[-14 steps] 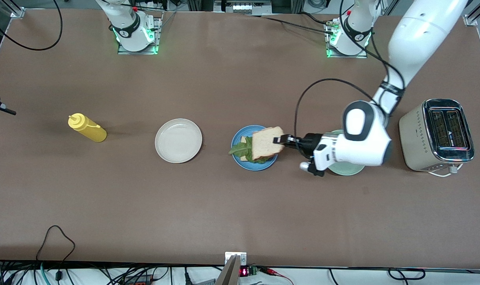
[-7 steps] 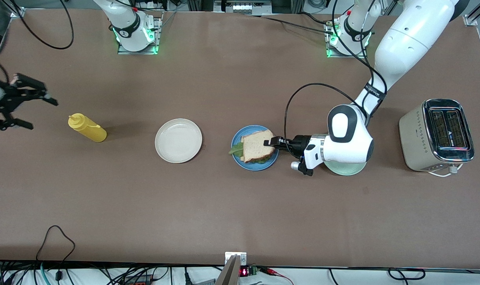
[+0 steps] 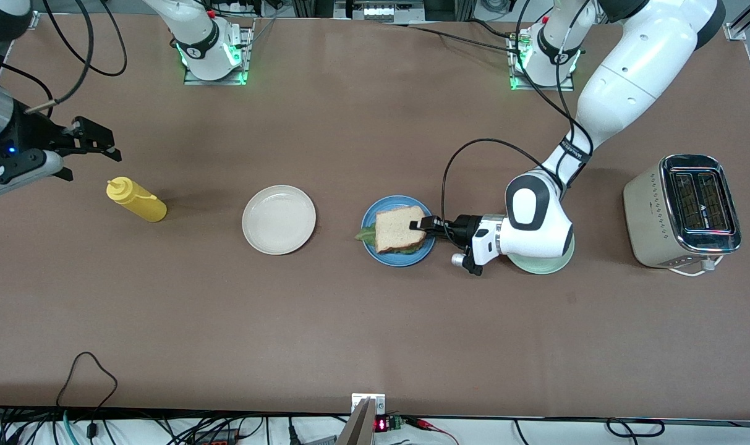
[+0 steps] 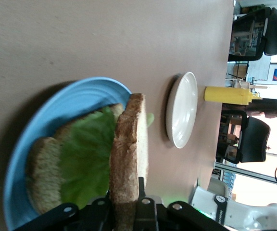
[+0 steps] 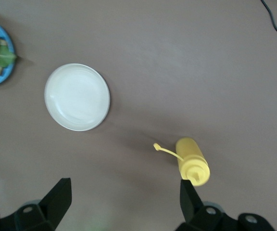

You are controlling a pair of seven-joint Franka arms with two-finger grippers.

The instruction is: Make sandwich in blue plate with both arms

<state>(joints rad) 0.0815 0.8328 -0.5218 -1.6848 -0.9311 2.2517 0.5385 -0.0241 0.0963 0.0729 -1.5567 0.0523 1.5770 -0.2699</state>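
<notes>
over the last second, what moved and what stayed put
The left gripper lowered the top bread slice from above the blue plate onto the lettuce, still pinching its edge. The right gripper swung in over the table near the mustard bottle, fingers open. The bottle, cream plate, mint plate and toaster stayed put.

A brown table (image 3: 350,321) carries everything. Along its middle line sit, from the right arm's end to the left arm's end: a yellow squeeze bottle (image 3: 135,199) standing upright, a cream-white plate (image 3: 279,219), the blue plate (image 3: 370,247), a pale mint-green plate (image 3: 551,266) largely hidden under an arm, and a silver two-slot toaster (image 3: 684,211) near the edge at the left arm's end. A black cable loop (image 3: 89,377) lies by the edge nearest the front camera.
</notes>
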